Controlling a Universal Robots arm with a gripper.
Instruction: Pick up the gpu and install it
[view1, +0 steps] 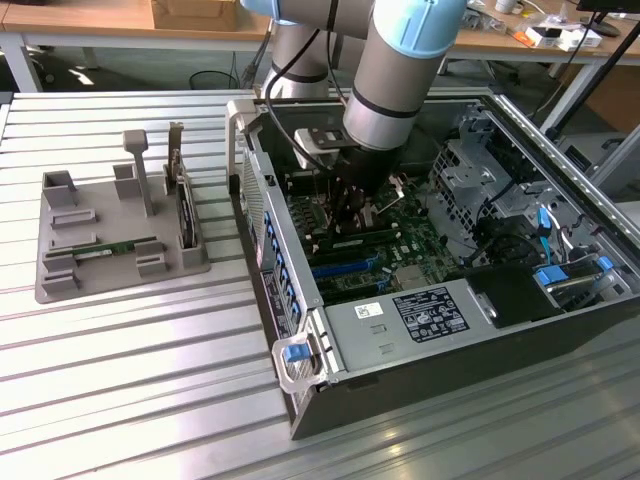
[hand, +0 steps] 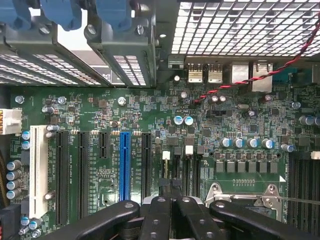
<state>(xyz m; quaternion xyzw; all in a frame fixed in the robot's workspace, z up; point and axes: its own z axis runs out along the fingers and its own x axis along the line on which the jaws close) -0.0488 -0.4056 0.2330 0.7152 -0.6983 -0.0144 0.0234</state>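
The gpu (view1: 118, 247), a dark upright expansion card, stands in the grey holder tray (view1: 60, 290) on the exterior view's left, outside the computer. My gripper (view1: 352, 215) is far from it, down inside the open computer case (view1: 330, 390) just above the motherboard (view1: 400, 245). In the wrist view the gripper (hand: 172, 189) is shut, its dark fingers (hand: 159, 210) pressed together with nothing between them. It hovers over the motherboard (hand: 150, 107) next to the black slots and the blue slot (hand: 125, 165).
A thin green memory module lies flat in the same tray beside the gpu. Blue latches (hand: 67, 12) and a metal grille (hand: 240, 25) line the case wall. A red and black wire (hand: 235, 85) crosses the board. The CPU socket (hand: 240, 197) is close to the fingers.
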